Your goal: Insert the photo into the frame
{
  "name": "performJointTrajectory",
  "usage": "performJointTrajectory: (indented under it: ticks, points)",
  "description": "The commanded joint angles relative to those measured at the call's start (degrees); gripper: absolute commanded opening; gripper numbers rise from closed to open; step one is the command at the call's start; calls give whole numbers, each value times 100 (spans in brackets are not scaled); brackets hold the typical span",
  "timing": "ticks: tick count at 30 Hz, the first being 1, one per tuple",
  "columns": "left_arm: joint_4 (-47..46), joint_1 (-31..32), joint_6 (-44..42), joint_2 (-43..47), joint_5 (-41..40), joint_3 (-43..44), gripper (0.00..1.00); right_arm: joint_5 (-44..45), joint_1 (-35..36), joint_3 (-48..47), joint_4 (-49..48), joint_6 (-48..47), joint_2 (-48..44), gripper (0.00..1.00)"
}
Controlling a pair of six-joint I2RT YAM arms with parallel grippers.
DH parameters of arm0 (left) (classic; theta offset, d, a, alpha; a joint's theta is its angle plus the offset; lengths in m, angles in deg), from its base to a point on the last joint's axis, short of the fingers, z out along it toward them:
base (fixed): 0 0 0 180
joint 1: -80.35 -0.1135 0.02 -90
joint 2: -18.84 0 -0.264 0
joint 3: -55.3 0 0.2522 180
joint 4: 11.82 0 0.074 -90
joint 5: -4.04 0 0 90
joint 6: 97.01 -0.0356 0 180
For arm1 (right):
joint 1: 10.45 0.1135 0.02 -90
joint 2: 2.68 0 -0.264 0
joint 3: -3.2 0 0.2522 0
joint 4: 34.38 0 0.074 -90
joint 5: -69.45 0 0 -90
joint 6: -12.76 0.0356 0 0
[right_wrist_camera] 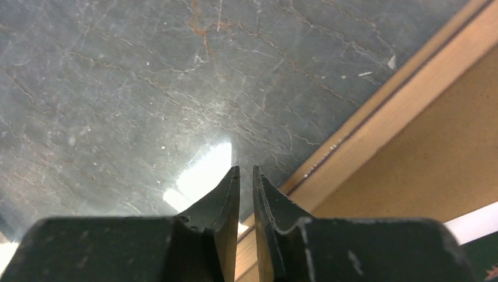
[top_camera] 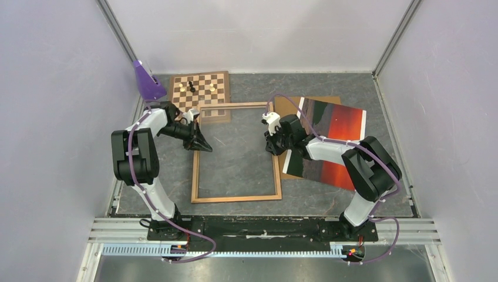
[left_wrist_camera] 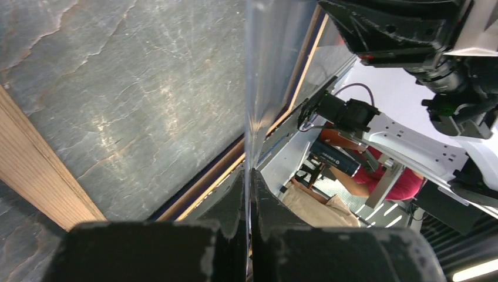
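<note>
The frame (top_camera: 235, 198) lies flat, light wood side up, in the middle of the table. My left gripper (top_camera: 205, 147) is at its left rail and is shut on the edge of a thin clear pane (left_wrist_camera: 264, 70), which rises edge-on from my jaws (left_wrist_camera: 249, 173) above the wood rail (left_wrist_camera: 35, 170). My right gripper (top_camera: 272, 150) is at the frame's right rail (right_wrist_camera: 376, 135). Its jaws (right_wrist_camera: 246, 170) are shut to a narrow slit with nothing seen between them. The photo (top_camera: 337, 138), sunset side up, lies to the right under my right arm.
A plain brown backing board (top_camera: 290, 106) lies partly under the photo and shows in the right wrist view (right_wrist_camera: 446, 158). A chessboard (top_camera: 199, 88) with a few pieces sits behind the frame's far left corner. A purple object (top_camera: 147, 81) stands at the far left wall.
</note>
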Motion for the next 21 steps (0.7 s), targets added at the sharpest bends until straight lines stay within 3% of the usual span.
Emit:
performJointTrajectory:
  ticks: [1,8,21]
  points:
    - [-225,34,470,94,556,256,2,-15,72,-199,5,-122,45,16]
    - [-264,32,691,145,623,357,2,81,78,-167,5,-176,4,16]
    - [104,32,203,91,476,371,2,113,75,-221,74,-219,-21,16]
